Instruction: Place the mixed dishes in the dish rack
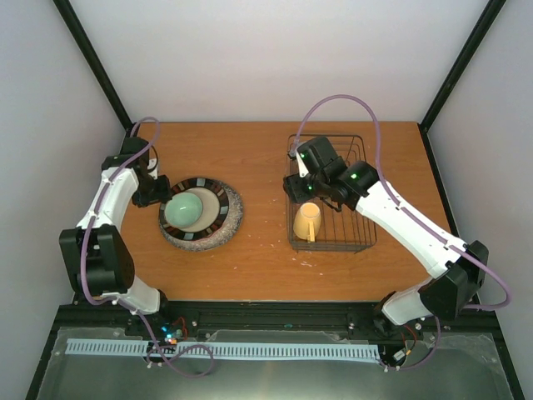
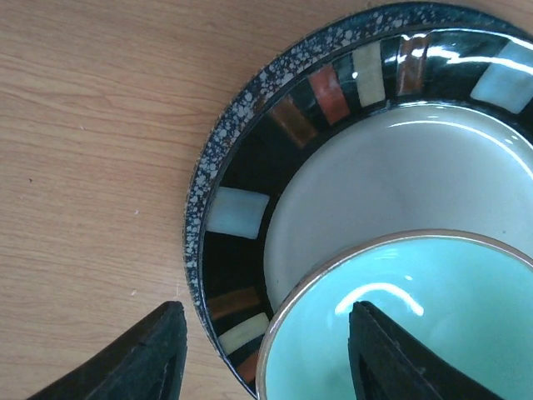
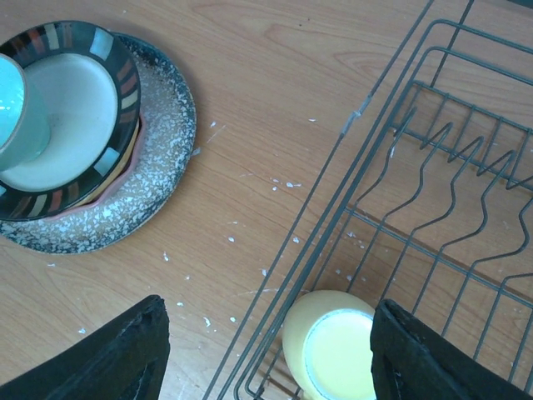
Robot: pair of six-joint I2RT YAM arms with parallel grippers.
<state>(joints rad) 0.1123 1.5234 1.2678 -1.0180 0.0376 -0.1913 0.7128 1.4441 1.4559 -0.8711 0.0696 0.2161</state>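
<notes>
Beneath the right hand (image 1: 296, 190) lies the dish rack (image 1: 348, 227), its left edge.

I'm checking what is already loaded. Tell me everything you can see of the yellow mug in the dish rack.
The yellow mug looks like pale, glossy ceramic and has a loop handle on its side. It sits inside the dish rack, in the near left corner, on the bottom wires. In the right wrist view a lighter round face with a whitish ring points up; it is unclear whether that is the mouth or the base. The open right claw hangs above it, apparently not touching.
</notes>
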